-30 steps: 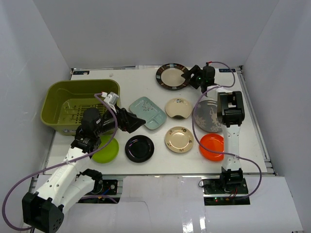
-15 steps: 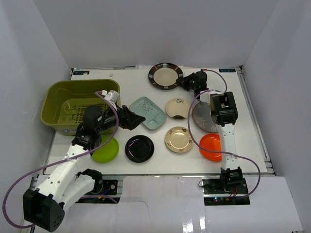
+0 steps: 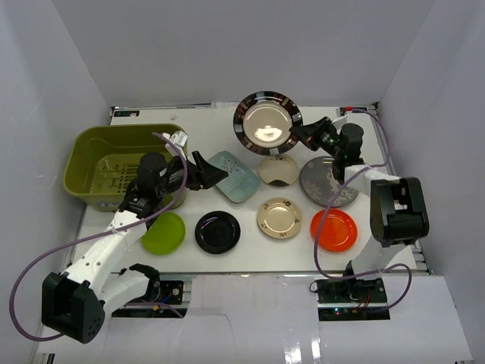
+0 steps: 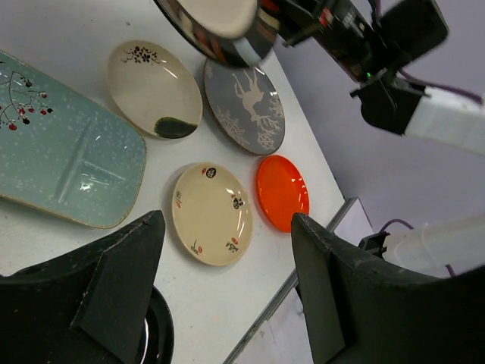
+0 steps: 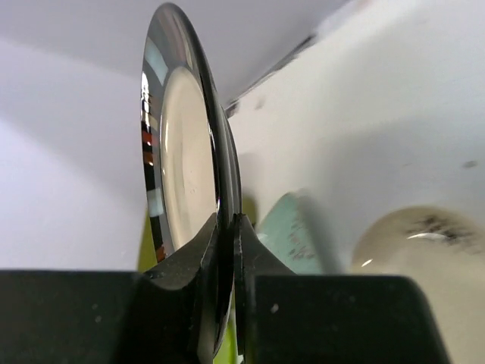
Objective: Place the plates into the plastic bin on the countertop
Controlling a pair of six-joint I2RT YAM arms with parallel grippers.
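My right gripper (image 3: pixel 297 135) is shut on the rim of the dark-rimmed cream plate (image 3: pixel 267 123), which hangs lifted and tilted above the countertop (image 3: pixel 250 254). Up close, the jaws (image 5: pixel 227 227) pinch that plate's edge (image 5: pixel 186 174). My left gripper (image 3: pixel 212 173) is open over the near end of the pale teal tray (image 3: pixel 236 176), with nothing between its fingers (image 4: pixel 114 273). The olive plastic bin (image 3: pixel 83 144) stands at the left. Other plates lie flat: lime green (image 3: pixel 164 232), black (image 3: pixel 217 232), orange (image 3: pixel 333 229), grey (image 3: pixel 327 182) and two cream patterned ones (image 3: pixel 276 168) (image 3: pixel 279 218).
White walls close in the countertop on the left, back and right. The left arm's purple cable loops over the bin's right rim. The left wrist view shows the teal tray (image 4: pixel 68 167), the cream dishes (image 4: pixel 155 87) (image 4: pixel 212 214) and the orange plate (image 4: pixel 283 191) below.
The right gripper shut on the dark-rimmed plate's rim and lifted it off the back of the countertop, tilting it. The left gripper shifted slightly back over the teal tray.
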